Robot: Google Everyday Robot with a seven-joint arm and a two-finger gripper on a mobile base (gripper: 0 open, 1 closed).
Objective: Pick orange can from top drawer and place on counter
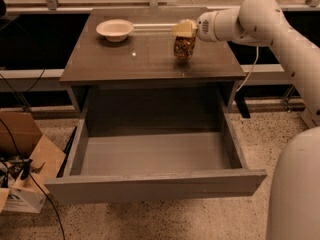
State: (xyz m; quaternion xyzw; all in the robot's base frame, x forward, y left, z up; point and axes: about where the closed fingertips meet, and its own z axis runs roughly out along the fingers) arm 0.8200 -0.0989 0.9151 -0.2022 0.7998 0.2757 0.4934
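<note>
Overall, the white arm (280, 29) enters from the right side and reaches left over the cabinet. The counter (150, 61) is a dark, glossy top, seen in full. Below it, the drawer (155, 186) stands pulled fully out toward the near side, its grey interior exposed with nothing in it. A cardboard box (30, 156) sits on the speckled floor (150, 224) at near left, with cables beside it. A white bowl (115, 29) rests on the far left of the counter. The gripper (184, 33) is over the far right of the counter, its cream fingers opening about the top of the can (184, 50). The can is upright at the counter surface, well apart from the bowl; contact with the surface cannot be confirmed.
</note>
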